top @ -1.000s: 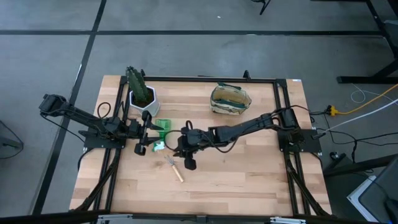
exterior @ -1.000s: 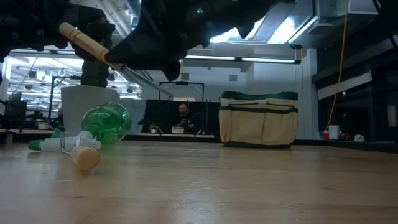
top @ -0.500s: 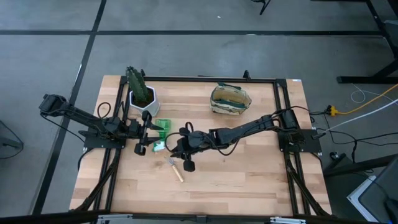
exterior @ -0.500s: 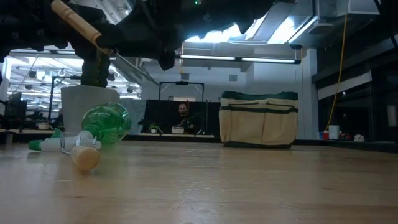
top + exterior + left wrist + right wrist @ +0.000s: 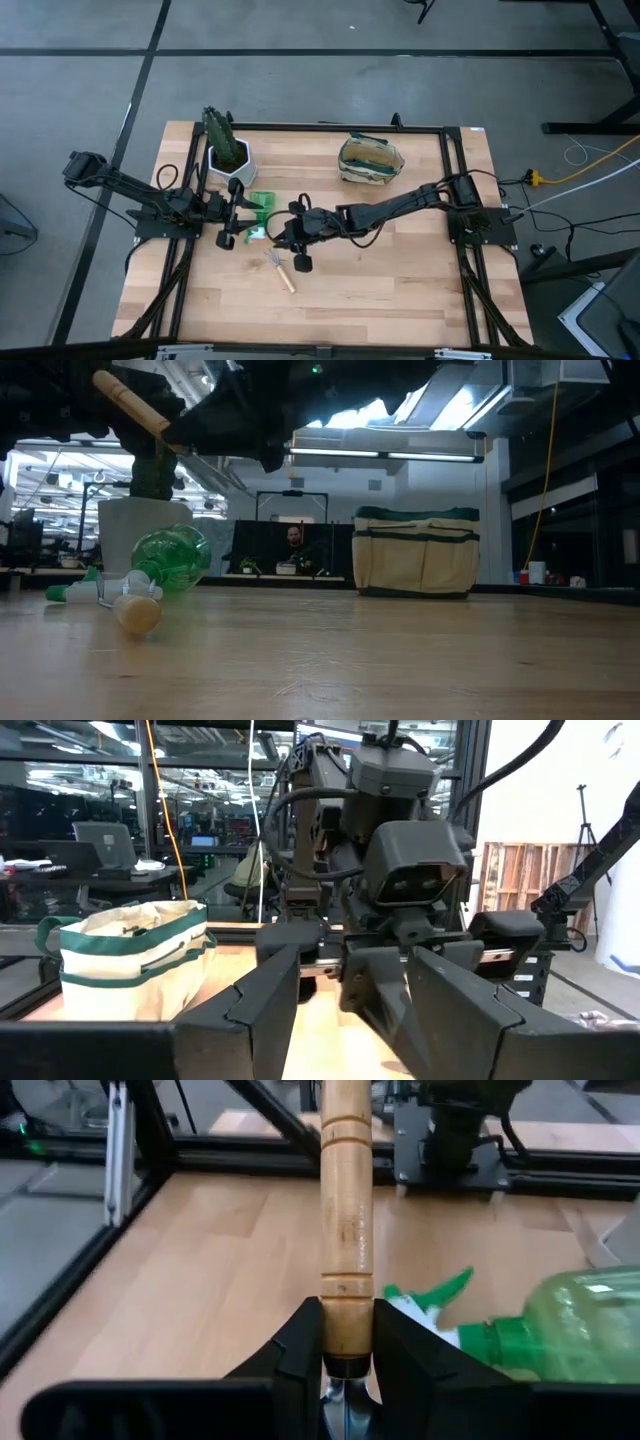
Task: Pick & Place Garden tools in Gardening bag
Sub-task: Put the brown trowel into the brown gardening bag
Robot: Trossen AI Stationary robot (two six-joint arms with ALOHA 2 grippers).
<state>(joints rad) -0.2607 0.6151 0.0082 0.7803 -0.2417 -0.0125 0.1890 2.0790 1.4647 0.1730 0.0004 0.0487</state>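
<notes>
The right gripper (image 5: 340,1342) is clamping a wooden-handled trowel (image 5: 345,1200) at the base of its handle, just where the wood meets the metal neck. In the right wrist view the handle is running straight out ahead of the fingers (image 5: 300,1345), its long axis in line with the gripper's reach and its butt end pointing away. In the low view the trowel (image 5: 135,408) is hanging clear of the table (image 5: 400,660), tilted, with the handle end high and the blade end sloping down. Just beyond the handle, a green spray bottle (image 5: 560,1320) is lying on its side. A wooden-handled rake (image 5: 281,273) is lying on the table just beside the right gripper (image 5: 297,240). The gardening bag (image 5: 369,160) is standing well apart from the trowel, behind the right arm. The left gripper (image 5: 234,212) is hovering with its fingers spread apart, holding nothing, near the white pot with a cactus (image 5: 226,150).
</notes>
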